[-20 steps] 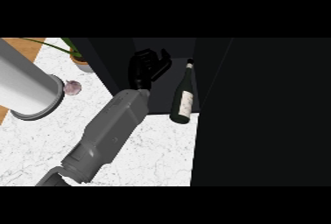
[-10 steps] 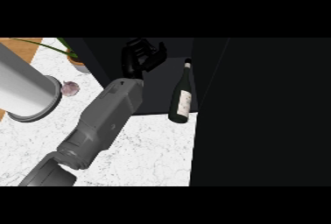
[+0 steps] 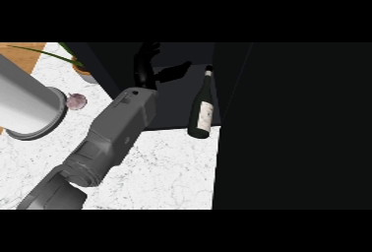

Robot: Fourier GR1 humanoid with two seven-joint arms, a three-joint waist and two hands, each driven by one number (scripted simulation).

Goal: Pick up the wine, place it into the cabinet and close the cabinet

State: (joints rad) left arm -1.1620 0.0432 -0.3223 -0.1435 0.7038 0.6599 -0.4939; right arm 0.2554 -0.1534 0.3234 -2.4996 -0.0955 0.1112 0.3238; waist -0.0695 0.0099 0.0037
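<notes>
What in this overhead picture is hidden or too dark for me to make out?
- Head view: the dark cabinet interior is black with shadow, so any shelves cannot be made out.
- The black hand blends into that dark; its fingers show only faintly.
- The other hand is out of frame.
- The dark glass wine bottle's pale label is too small to read.
- The big black panel at right hides what lies behind it.

Single head view, steeply down and close over the marble counter (image 3: 167, 167) before the dark cabinet (image 3: 291, 123).

The dark wine bottle (image 3: 202, 109) stands upright in front of the open black cabinet (image 3: 291, 123).
</notes>
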